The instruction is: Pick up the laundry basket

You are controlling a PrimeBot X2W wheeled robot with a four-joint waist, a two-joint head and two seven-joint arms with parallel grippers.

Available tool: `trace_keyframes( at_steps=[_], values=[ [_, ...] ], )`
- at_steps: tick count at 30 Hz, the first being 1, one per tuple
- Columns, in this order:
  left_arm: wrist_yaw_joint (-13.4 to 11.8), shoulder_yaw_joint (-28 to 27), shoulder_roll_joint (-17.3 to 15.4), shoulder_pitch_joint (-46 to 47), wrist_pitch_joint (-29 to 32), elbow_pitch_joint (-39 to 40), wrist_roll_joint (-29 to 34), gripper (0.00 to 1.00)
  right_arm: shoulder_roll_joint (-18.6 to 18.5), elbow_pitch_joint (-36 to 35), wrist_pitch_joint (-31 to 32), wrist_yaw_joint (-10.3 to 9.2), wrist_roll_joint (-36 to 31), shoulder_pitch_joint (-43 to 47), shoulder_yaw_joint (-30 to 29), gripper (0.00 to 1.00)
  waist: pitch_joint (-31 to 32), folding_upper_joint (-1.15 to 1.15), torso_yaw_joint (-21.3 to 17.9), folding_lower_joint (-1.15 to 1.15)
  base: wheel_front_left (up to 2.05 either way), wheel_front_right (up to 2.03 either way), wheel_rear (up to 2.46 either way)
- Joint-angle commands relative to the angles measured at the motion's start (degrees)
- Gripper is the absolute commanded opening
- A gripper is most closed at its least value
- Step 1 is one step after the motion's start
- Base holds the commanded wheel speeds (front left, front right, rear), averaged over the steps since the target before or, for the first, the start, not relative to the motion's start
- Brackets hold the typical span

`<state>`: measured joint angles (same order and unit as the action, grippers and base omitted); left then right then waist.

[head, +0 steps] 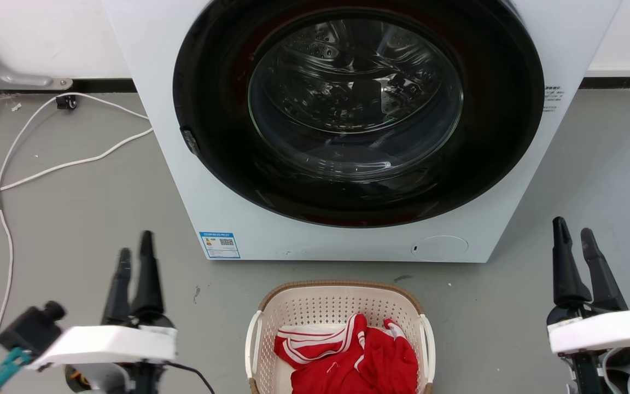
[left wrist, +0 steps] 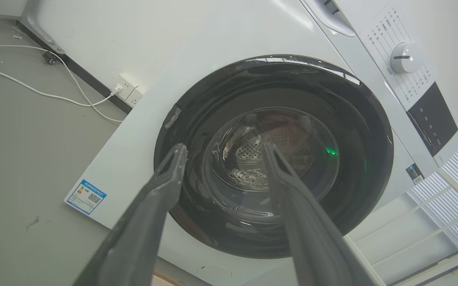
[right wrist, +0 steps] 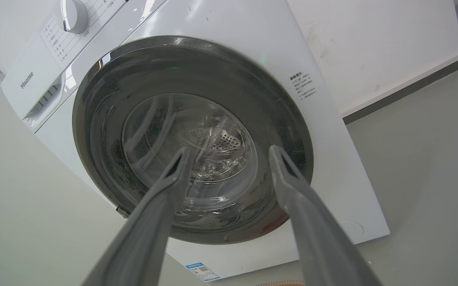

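Left gripper (head: 135,243) over grey floor (head: 74,230) (white cables (head: 101,156)).

- it is a laundry corner in a plain, sparsely fitted room.
- a white front-loading washing machine (head: 356,115) stands on the floor against the wall, with a round dark glass door, a steel drum behind it, and a control dial (left wrist: 404,57) on its top panel.
- the laundry basket (head: 337,303) sits on the floor just in front of the machine, with a red garment (head: 359,358) inside.
- the smooth grey floor (head: 101,219), white walls and dark skirting (head: 101,85) are bare.
- a white cable (head: 47,169) trails over the floor, and a plug sits in a wall socket (left wrist: 127,89).
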<state>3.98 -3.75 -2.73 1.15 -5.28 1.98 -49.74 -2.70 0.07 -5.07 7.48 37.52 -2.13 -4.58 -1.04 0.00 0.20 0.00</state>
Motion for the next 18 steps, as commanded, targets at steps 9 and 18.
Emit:
trace_keyframes(
  at_steps=[9,18],
  values=[
    [-0.49,5.63,-0.16,-0.57,-1.79,1.71,15.15,1.00,-0.25,0.12,-1.98,0.01,-9.42,0.88,0.69,1.00,-0.05,0.00,-0.12,0.00,0.00,0.00,0.00],
    [-2.52,10.25,-2.16,-0.99,-3.22,0.27,23.48,1.00,-0.26,2.47,-3.39,0.01,-18.43,1.85,1.61,1.00,0.00,0.00,-0.22,0.00,0.00,0.00,0.00]
  ],
)
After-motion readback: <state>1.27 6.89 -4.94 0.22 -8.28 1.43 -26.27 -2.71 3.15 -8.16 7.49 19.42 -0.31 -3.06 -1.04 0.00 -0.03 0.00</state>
